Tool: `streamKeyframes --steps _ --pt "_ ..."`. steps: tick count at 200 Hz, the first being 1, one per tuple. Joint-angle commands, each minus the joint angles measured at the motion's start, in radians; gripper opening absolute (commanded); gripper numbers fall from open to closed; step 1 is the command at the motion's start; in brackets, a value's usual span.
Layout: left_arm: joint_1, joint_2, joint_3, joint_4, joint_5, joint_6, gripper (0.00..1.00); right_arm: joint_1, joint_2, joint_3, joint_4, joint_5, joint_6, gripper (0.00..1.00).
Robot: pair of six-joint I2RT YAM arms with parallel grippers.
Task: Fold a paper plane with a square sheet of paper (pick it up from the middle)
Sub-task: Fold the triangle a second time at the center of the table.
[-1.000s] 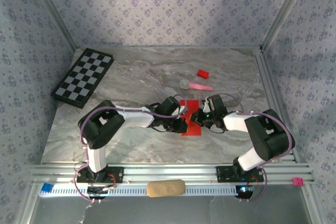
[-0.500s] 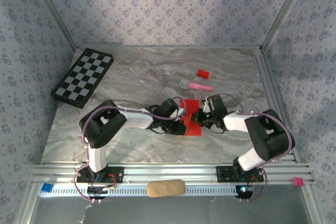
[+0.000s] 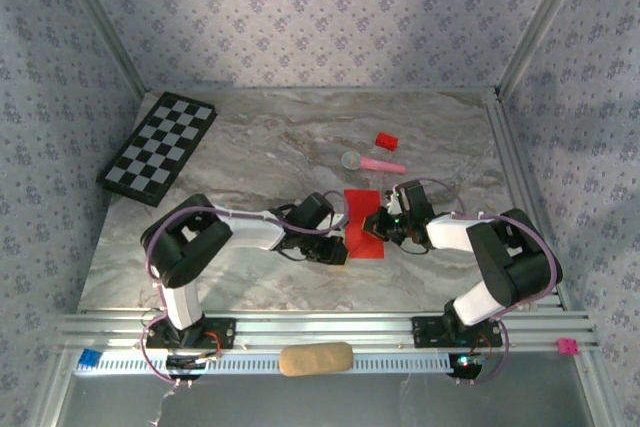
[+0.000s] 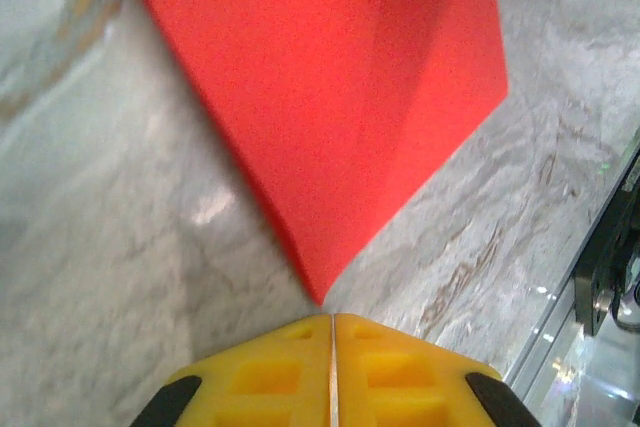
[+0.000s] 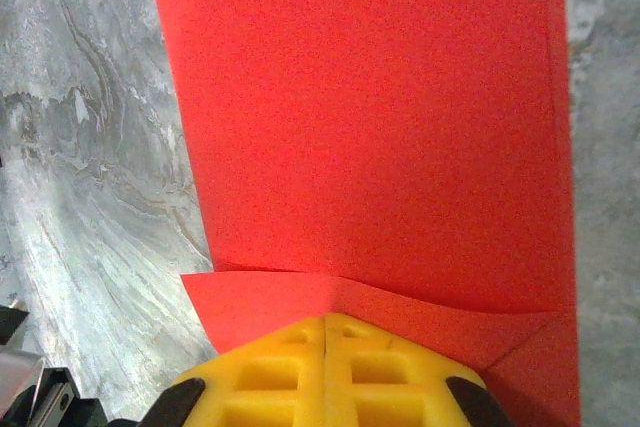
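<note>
Thin bright red paper square, partly folded, flat on the bench just in front of the pink grey-headed stick.
Light, limp: take an edge. Left hand closed beside its corner; right hand closed, perhaps pinning it.

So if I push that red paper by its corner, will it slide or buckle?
Probably floppy: the red paper bows up by the right claw. Likely light, and the table looks smooth, so it may slide; its creased corner could crumple.
</note>
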Motion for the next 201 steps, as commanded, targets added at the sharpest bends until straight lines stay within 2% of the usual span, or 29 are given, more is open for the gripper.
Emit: streamKeyframes --steps 1,15,42,96,147,172,201 --pt "-0.001 -0.069 -0.013 -0.051 0.044 0.02 0.11 -0.009 0.005 -0.033 -0.082 0.052 -0.017 0.02" --pt "0.014 -0.078 0.005 -0.01 0.085 0.018 0.11 -0.009 0.003 -0.035 -0.079 0.049 -0.013 0.02" --pt "0.042 -0.047 0.067 0.043 0.076 -0.012 0.1 -0.008 0.001 -0.033 -0.079 0.049 -0.012 0.02" --pt "0.057 0.104 0.229 -0.046 0.011 -0.009 0.06 -0.014 -0.007 -0.033 -0.078 0.035 -0.013 0.02" --pt "0.039 0.159 0.224 -0.073 -0.008 0.02 0.02 -0.017 -0.011 -0.026 -0.051 0.007 -0.004 0.02" --pt "0.006 0.174 0.236 -0.166 -0.097 0.081 0.0 -0.016 -0.044 -0.015 -0.05 0.006 0.003 0.04" --pt "-0.006 0.176 0.217 -0.181 -0.133 0.083 0.0 -0.004 -0.115 -0.016 -0.075 0.014 -0.009 0.05"
